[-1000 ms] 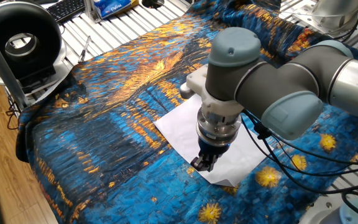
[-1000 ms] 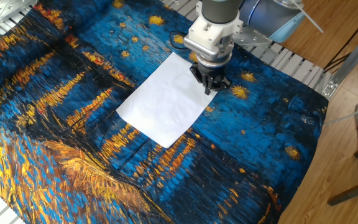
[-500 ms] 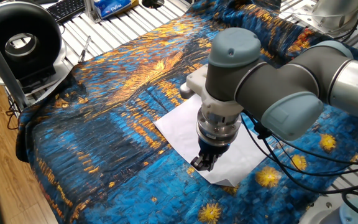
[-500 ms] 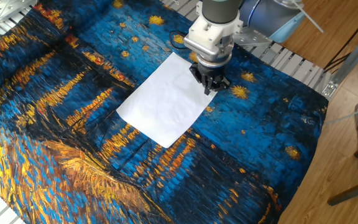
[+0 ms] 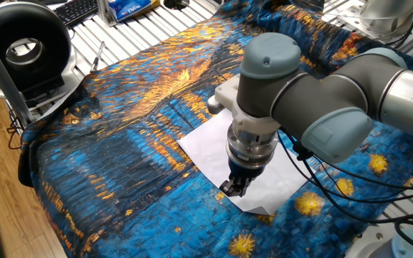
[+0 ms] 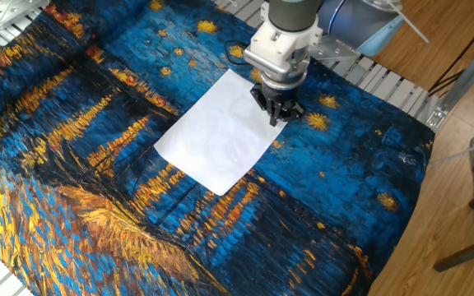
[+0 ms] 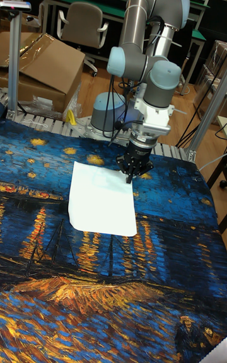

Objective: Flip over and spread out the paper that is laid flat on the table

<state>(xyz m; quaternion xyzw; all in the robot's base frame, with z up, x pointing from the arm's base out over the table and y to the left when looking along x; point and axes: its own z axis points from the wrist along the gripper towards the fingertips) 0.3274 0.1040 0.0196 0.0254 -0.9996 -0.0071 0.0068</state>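
Observation:
The paper (image 6: pixel 216 136) is a plain white sheet lying flat on the table (image 6: pixel 97 205), which is draped in blue-and-orange cloth with yellow stars. My gripper (image 6: pixel 277 115) points straight down at the sheet's edge nearest the robot base, its fingers pressed together on that edge. In one fixed view the gripper (image 5: pixel 235 189) and arm hide the middle of the paper (image 5: pixel 206 147). The tall fixed view has the gripper (image 7: pixel 131 178) at the upper right edge of the paper (image 7: pixel 101 202), whose corner beside the gripper is bent up.
A black round device (image 5: pixel 24 46) and a keyboard (image 5: pixel 77 8) sit on the white slatted surface beyond the cloth. Arm cables (image 5: pixel 321 172) hang over the cloth near the sheet. A cardboard box (image 7: pixel 38 67) and a chair (image 7: pixel 82 26) stand behind the table.

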